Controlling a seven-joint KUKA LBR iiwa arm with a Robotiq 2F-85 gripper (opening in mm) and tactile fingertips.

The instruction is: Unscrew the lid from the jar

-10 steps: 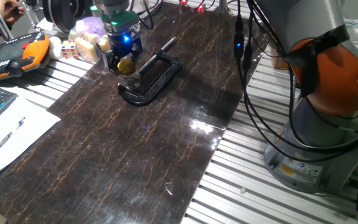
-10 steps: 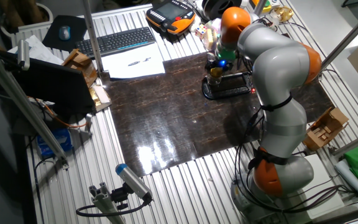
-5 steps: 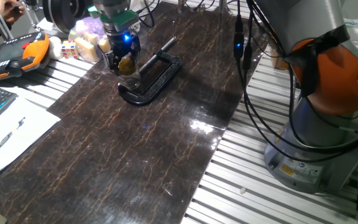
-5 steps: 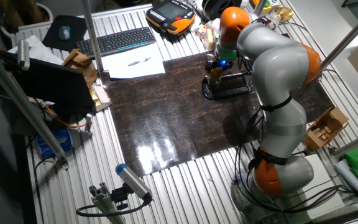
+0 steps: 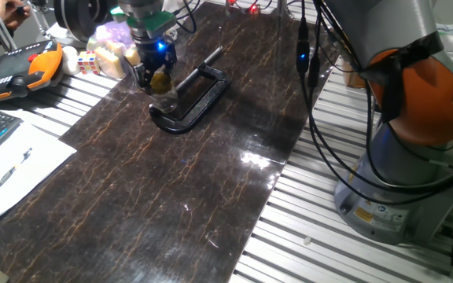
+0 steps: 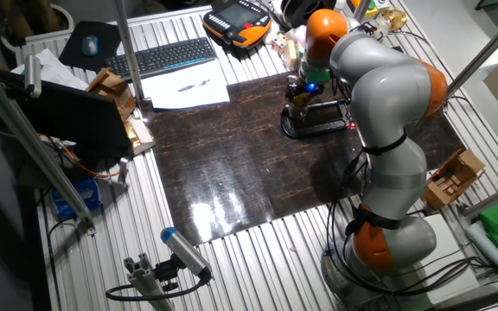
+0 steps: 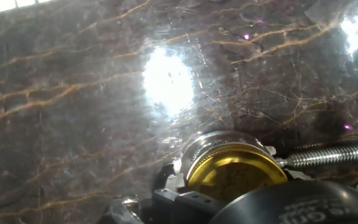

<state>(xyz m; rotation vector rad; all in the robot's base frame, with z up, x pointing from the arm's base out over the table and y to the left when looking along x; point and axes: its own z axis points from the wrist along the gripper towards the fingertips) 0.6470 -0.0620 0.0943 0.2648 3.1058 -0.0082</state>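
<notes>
Dark marble-patterned mat (image 5: 171,181) on a slatted metal table (image 5: 321,228); arm working at the far end.
Left to right in one fixed view: white paper (image 5: 6,169) at the near left edge, orange teach pendant (image 5: 22,67) beyond it, then the gripper (image 5: 154,81) pointing down with a blue light on, the black C-clamp (image 5: 189,98) just right of it, and the robot base (image 5: 415,134) at far right. Lid (image 5: 160,79) shows gold between the fingers, which sit closed in against it on both sides. Jar (image 5: 163,98) stands directly below, held in the clamp. Hand view: lid (image 7: 236,175) above the glass rim of the jar (image 7: 219,142), clamp screw (image 7: 331,154) touching from the right.
</notes>
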